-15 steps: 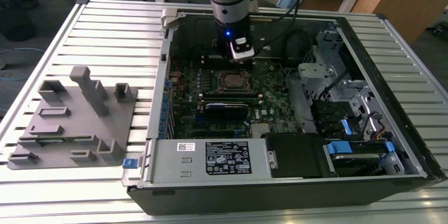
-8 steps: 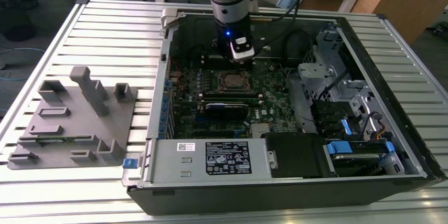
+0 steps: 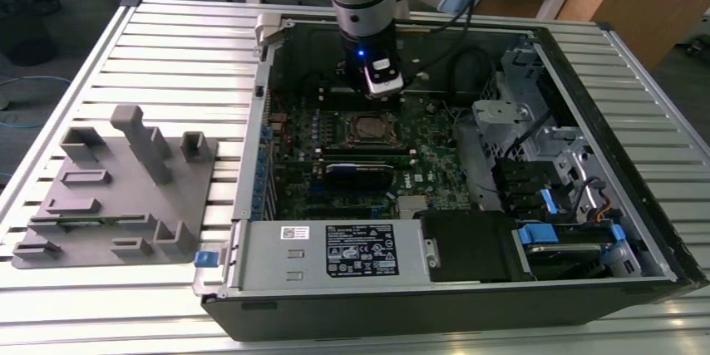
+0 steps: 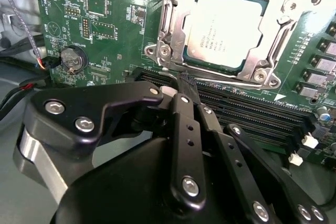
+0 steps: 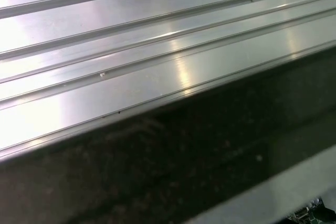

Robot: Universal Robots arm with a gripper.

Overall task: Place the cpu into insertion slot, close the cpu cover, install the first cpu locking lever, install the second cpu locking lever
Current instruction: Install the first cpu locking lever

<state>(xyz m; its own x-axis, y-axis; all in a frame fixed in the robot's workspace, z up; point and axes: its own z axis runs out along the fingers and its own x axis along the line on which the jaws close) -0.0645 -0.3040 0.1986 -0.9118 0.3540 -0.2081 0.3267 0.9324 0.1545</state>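
In the second wrist view the cpu [image 4: 223,30] lies flat in the insertion slot [image 4: 167,51], its silver-grey top showing through the cut-out of the cpu cover [image 4: 176,22], which lies down over it. A thin metal locking lever [image 4: 231,83] runs along the socket edge beside the black memory slots. My gripper [image 4: 185,80] is shut, with its black fingertips together right at that lever. In the exterior view the gripper [image 3: 383,89] hangs inside the open computer case, just behind the insertion slot [image 3: 367,128].
Long black memory slots [image 4: 252,114] lie beneath my fingers, beside the socket, and a coin battery [image 4: 72,59] sits off to the side. A grey fixture block [image 3: 111,180] stands on the ribbed table at the exterior view's left. The labelled power supply [image 3: 355,251] fills the case front.
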